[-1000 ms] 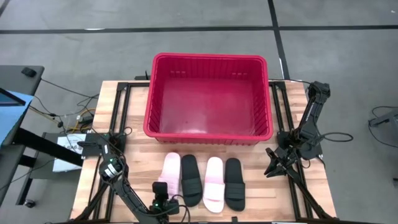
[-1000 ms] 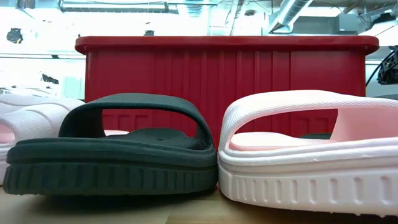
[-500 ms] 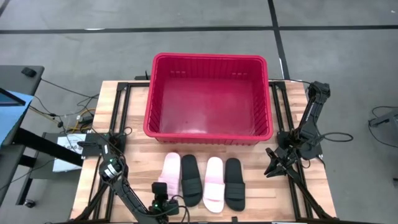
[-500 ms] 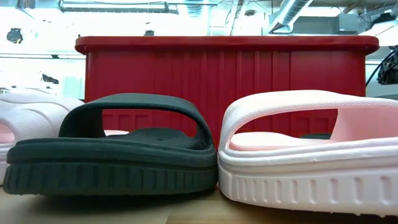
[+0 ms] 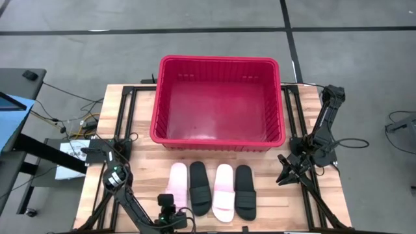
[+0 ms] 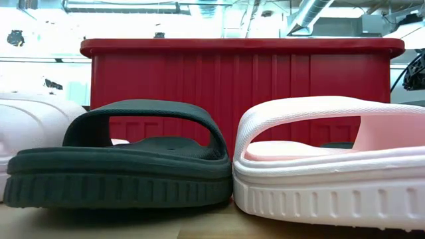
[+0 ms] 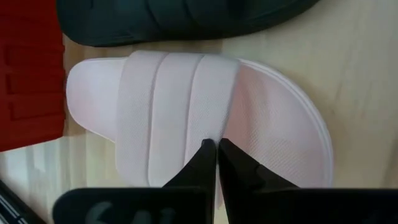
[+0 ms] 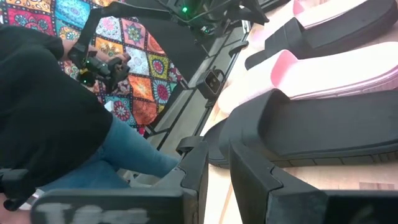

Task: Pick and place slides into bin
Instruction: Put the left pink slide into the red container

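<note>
Left gripper (image 7: 216, 148): gripping the outermost pale pink foam slide sandal (image 5: 177, 181), fingers pressed together, tips closed on the edge of the ribbed strap.

Four slides: lying side by side on the wooden table (image 5: 140, 156) in front of the bin, alternating pink, black foam slide (image 5: 199, 187), second pale pink slide (image 5: 223, 192), second black slide (image 5: 244, 190). Neighbours are touching or nearly so.

Handling, by judgement: moulded foam, light, springy rather than stiff, matte and not slippery, not fragile. The wide arched strap is offering the best hold, one finger under it and one over.

Large rectangular red plastic bin (image 5: 168, 131), ribbed walls: standing behind the row, holding no slides.

Right gripper (image 5: 286, 170): waiting at the table's right, fingers nearly together and holding nothing.
</note>
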Available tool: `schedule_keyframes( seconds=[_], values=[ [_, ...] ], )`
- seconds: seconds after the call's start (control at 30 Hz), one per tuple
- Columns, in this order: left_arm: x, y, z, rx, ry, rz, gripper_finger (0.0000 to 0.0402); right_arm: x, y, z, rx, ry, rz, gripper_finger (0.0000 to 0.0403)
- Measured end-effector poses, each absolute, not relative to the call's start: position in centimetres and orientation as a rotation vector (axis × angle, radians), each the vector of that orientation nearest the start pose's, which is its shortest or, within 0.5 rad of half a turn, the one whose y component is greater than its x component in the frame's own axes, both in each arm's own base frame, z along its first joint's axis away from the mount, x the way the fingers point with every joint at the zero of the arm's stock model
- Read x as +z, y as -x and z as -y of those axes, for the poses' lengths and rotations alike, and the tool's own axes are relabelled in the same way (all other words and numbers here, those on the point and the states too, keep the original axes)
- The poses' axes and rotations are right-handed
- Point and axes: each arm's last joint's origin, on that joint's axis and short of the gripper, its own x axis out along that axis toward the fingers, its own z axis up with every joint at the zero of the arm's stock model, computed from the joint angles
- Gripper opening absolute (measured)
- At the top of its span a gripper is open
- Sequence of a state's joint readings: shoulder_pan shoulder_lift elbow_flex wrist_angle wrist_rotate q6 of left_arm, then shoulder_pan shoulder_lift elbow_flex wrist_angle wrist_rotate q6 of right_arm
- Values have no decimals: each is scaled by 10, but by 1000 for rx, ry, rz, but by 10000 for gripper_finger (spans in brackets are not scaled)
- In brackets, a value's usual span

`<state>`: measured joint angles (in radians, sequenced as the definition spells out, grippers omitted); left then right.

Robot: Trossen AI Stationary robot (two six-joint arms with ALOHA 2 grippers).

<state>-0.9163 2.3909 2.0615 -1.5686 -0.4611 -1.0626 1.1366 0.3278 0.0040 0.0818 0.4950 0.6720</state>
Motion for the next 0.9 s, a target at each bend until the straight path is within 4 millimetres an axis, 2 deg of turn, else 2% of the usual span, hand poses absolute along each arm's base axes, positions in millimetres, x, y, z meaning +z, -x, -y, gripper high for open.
schedule_keyframes(
  seconds=[0.6,0.9],
  values=[
    [192,-262,357,419,-236,-1255,0,145,-60,-96,552,-468,-373,57],
    [216,-264,366,356,-192,-1191,0,145,-60,-96,552,-468,-373,57]
  ],
)
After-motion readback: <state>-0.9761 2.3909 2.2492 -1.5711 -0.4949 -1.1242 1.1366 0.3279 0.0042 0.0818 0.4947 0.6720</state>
